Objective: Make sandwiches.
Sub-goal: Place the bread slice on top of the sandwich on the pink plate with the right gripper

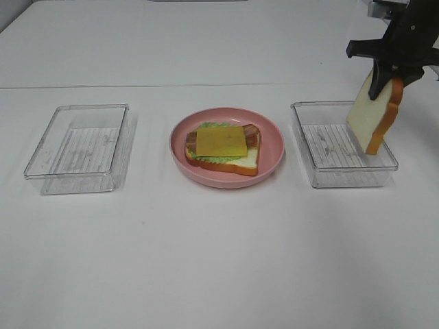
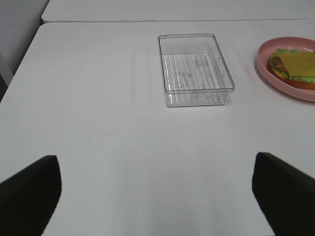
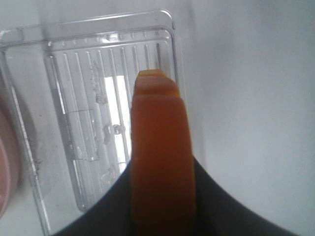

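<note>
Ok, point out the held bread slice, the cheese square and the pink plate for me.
bread slice (image 1: 368, 116), exterior high view, on its white face.
cheese square (image 1: 221, 141), exterior high view, centre of its top.
pink plate (image 1: 273, 145), exterior high view, on its bare right rim.

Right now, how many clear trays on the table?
2. The left tray sits left of the pink plate and holds nothing. The right tray sits right of the plate, under the bread slice held by the right gripper.

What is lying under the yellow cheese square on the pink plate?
Under the cheese square brown bacon strips show at both ends, then green lettuce, then a bread slice resting on the pink plate. The parts directly beneath the cheese are covered.
</note>
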`<state>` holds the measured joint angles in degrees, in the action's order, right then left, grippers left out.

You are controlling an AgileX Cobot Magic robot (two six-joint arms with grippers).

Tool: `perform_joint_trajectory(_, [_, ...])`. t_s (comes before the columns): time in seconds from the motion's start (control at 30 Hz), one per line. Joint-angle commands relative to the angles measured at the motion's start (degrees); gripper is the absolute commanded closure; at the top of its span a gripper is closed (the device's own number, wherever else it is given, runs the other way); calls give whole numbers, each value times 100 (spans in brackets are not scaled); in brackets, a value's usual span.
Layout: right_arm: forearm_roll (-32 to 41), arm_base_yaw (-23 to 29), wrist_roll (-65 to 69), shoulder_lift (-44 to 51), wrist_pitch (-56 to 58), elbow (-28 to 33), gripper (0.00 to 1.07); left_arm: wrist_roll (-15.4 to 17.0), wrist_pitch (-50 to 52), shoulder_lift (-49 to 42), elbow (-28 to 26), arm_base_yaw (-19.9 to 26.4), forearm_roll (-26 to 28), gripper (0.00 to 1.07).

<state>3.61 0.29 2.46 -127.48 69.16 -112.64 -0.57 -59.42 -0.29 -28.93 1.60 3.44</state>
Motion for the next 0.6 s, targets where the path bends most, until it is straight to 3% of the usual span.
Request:
perform_joint_trajectory(0.03, [246,6,23,447,286,-17,107,-11,17,-115,34,-29,0,9])
perform_joint_trajectory(0.27, [1020,6,-178,1404,-40,321,107,-11,17,-115,34,-29,0,9])
perform_joint_trajectory(0.33, [1862,6,-510,1919,-521,791,107,-11,17,-115,34,-29,0,9])
perform_joint_trajectory(0.4, [2212,6,-682,2080,-682,985,107,-11,17,-115,34,-29,0,9])
perform_joint_trajectory(0.47, [3266,6,-1186,2424,-940,1501,107,-11,17,-115,34,-29,0,9])
perform_joint_trajectory(0.6, [4120,17,-1736,2544,-945,1925,107,-11,17,-115,34,-29,0,9])
